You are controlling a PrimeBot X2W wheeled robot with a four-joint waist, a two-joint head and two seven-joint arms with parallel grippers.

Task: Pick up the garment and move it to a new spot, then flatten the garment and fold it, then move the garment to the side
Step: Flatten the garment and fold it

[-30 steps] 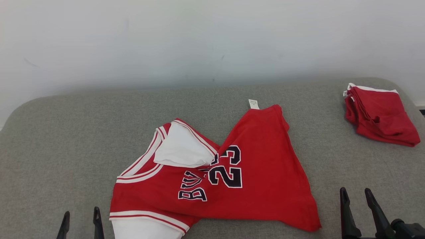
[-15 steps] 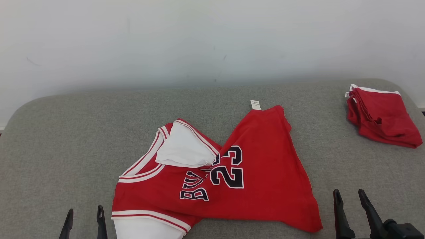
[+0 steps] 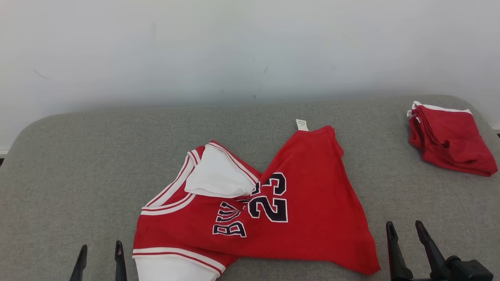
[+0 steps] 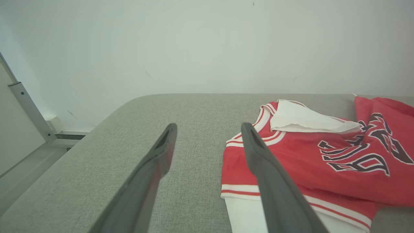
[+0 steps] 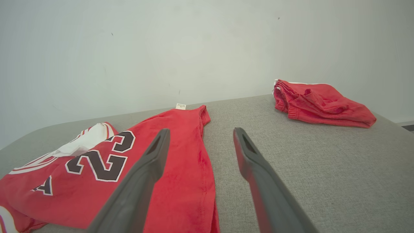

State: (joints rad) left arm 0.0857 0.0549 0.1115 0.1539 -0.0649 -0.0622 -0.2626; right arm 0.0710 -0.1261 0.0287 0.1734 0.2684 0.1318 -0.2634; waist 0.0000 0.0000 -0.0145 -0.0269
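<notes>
Holding the left gripper (image 3: pixel 100 246) and right gripper (image 3: pixel 404 224) spread wide and empty at the bottom corners, we are risking pinching one layer only: the jersey (image 3: pixel 312 218), lower centre, is lying twisted.

Garment (image 3: pixel 312 218), white end past the head view's bottom edge; tag (image 3: pixel 301 125) print (too small) unreadable.
</notes>
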